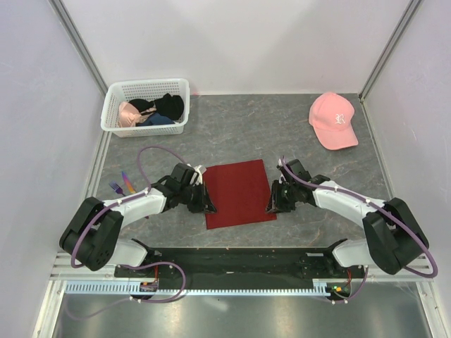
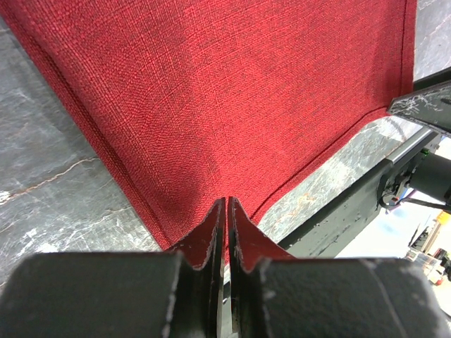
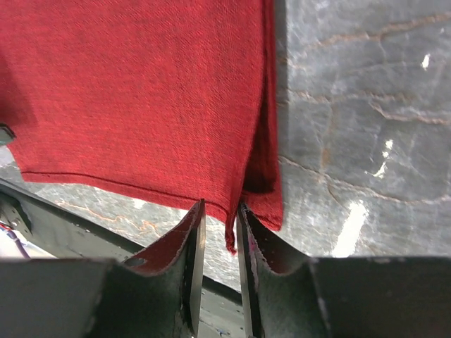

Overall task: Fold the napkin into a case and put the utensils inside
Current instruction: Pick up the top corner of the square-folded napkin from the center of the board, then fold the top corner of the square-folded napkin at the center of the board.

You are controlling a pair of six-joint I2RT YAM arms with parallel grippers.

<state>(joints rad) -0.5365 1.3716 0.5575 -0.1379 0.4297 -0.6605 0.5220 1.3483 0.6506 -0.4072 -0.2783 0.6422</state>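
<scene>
Napkin [image 1: 239, 191] corner tight in left gripper [image 2: 226, 205] (jaws together), another between slightly parted jaws of right gripper [image 3: 220, 211]

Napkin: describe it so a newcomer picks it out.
On the grey marbled table, look at the middle near the front edge. The napkin is there: a dark red cloth rectangle, unlike the pink cap and white basket at the back corners.

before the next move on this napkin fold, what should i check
1. left pincer shut on napkin near corner: ok
2. right pincer clamped on the other near corner: cannot tell, jaws slightly apart around the hem
3. utensils off the cloth: ok, beside left arm
4. cap and basket away from napkin: ok
5. fold started: ok, napkin lies doubled
</scene>
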